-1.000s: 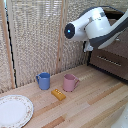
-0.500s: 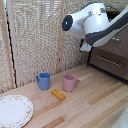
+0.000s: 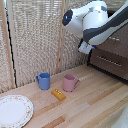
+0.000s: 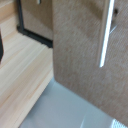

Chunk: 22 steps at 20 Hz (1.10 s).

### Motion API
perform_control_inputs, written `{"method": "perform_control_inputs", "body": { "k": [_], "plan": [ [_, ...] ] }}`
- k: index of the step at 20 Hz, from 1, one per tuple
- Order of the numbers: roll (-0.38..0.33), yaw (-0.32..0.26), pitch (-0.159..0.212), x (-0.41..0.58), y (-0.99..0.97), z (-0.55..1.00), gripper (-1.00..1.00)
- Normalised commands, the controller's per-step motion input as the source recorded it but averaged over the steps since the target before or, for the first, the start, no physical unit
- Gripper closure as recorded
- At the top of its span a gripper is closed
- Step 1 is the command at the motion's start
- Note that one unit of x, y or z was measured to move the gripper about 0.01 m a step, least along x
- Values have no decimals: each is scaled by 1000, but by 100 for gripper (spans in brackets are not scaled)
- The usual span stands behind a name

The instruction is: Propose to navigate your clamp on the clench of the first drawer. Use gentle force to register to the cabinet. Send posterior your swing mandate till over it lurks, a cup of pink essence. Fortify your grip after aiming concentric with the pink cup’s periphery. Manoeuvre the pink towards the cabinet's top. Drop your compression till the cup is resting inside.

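Observation:
The pink cup (image 3: 70, 82) stands upright on the wooden table, its handle toward the exterior view's right. The dark brown cabinet (image 3: 111, 56) fills the exterior view's right edge, with thin silver bar handles (image 3: 108, 60) on its drawers. The bulky white arm (image 3: 92, 20) hangs high in front of the cabinet, well above and to the right of the cup. Its clamp end (image 3: 86, 48) points mostly sideways near the cabinet's front, and the fingers are too small to make out. The wrist view shows a brown drawer front (image 4: 80, 45) close up with a silver handle (image 4: 105, 35).
A blue mug (image 3: 44, 80) stands just left of the pink cup. A small yellow block (image 3: 58, 94) lies in front of the two cups. A patterned white plate (image 3: 14, 110) sits at the exterior view's lower left. A woven screen (image 3: 35, 35) backs the table.
The arm has turned a little and shifted slightly. The cups, block and plate have not moved.

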Motion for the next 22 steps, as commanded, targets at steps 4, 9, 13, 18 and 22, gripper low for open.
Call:
{"method": "perform_control_inputs", "body": {
  "k": [4, 9, 13, 18, 22],
  "plan": [
    [310, -256, 21, 19, 123, 122, -100],
    [296, -240, 6, 97, 161, 126, -100],
    [278, -223, 0, 180, 176, 126, -100],
    [263, -193, 8, 348, 146, 83, -100],
    [256, -162, 38, 511, 133, 52, -100]
  ]
}}
